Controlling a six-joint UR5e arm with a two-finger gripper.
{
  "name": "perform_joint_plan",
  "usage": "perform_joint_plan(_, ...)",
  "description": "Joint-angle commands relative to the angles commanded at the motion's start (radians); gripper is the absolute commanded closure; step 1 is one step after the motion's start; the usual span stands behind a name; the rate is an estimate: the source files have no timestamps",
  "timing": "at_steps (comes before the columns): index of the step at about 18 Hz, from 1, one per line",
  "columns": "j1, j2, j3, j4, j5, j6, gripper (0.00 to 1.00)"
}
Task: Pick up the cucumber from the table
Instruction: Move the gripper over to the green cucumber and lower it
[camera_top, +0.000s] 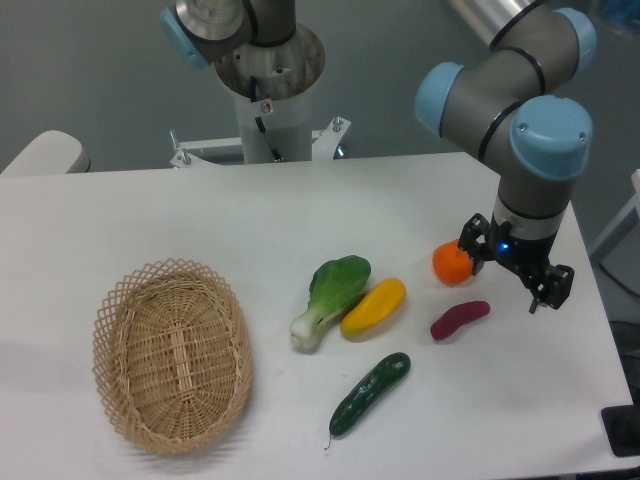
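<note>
The cucumber (370, 393) lies on the table (180, 215) near the front edge, right of centre, slanting from lower left to upper right, its thin stem tip pointing toward the front. Nothing touches it. Just behind it sit a yellow squash (374, 306) and a bok choy (331, 298) side by side (the two look to be touching, white base of the bok choy toward the front). To the right of the squash, apart from it, rests a small purple sweet potato (459, 319). Behind that is an orange round fruit (452, 263), close beside the arm's wrist.

The arm reaches in from the upper right, and its gripper (540, 290) hangs over the right side of the table, above and to the right of the sweet potato, well apart from the cucumber. The fingers are dark and partly hidden by the wrist, but the claw is open; nothing is visibly held in it.

A wicker basket (172, 352) sits at the left front of the table.
</note>
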Motion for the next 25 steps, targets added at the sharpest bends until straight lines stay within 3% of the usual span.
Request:
perform_joint_plan(10,-0.021,-0.002,-0.017,0.003,-0.003,-0.02,0.0)
perform_joint_plan(20,-0.147,-0.031,-0.048,0.028,-0.003,-0.345,0.0)
perform_joint_plan(23,-0.199,-0.07,-0.048,0.034,0.0,-0.474,0.0)
perform_joint_plan(25,-0.231,-0.101,-0.051,0.087,0.006,-0.523,0.0)
